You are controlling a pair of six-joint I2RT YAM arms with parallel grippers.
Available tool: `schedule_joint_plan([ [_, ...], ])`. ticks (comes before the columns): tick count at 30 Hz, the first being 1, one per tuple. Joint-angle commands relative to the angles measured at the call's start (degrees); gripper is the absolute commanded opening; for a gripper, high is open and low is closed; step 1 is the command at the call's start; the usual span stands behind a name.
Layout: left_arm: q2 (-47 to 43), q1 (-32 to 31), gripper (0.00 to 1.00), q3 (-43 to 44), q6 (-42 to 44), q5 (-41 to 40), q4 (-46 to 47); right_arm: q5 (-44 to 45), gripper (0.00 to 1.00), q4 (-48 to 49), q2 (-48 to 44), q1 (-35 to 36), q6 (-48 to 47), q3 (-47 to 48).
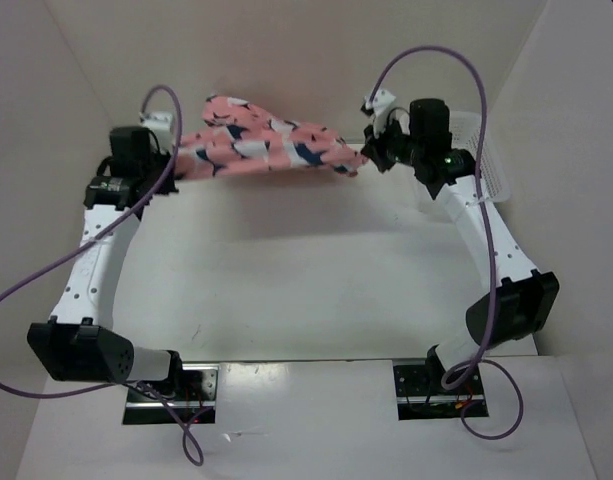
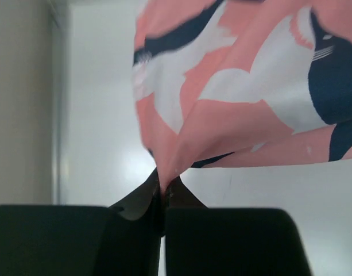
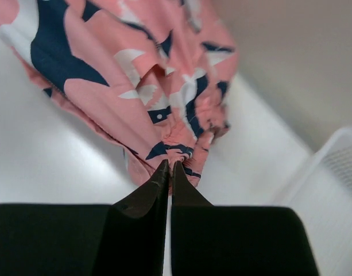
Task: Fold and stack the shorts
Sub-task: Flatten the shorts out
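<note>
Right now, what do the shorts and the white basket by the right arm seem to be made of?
The shorts: soft, thin fabric, matte and printed; it gathers into pleats at the pinched ends and drapes in folds between them. The basket: probably rigid white plastic, judging by the fine grid of holes in its wall; finish unclear.

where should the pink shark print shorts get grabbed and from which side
Pinch the soft salmon-pink fabric shorts at their two opposite ends, on a thin bunched edge, each claw coming from its own outer side. The left claw and right claw are shut there now. The cloth is limp, so two far-apart grips probably hold it spread rather than crumpled.
</note>
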Motion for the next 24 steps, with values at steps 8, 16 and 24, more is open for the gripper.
schedule_joint_plan([
  [8, -7.1, -4.2, 0.03, -31.9, 0.3, 0.8, -14.3, -1.9, 0.00, -13.1, -13.8, -0.3, -19.5, -36.7],
  [16, -3.8, -6.1, 0.48, -34.6, 0.3, 5.2, -19.2, -0.9, 0.00, -13.1, -16.8, -0.3, -20.6, -43.8],
  [24, 2.9, -6.1, 0.59, -34.1, 0.3, 14.5, -23.5, 0.3, 0.00, -15.6, -18.0, -0.3, -25.0, -46.0],
])
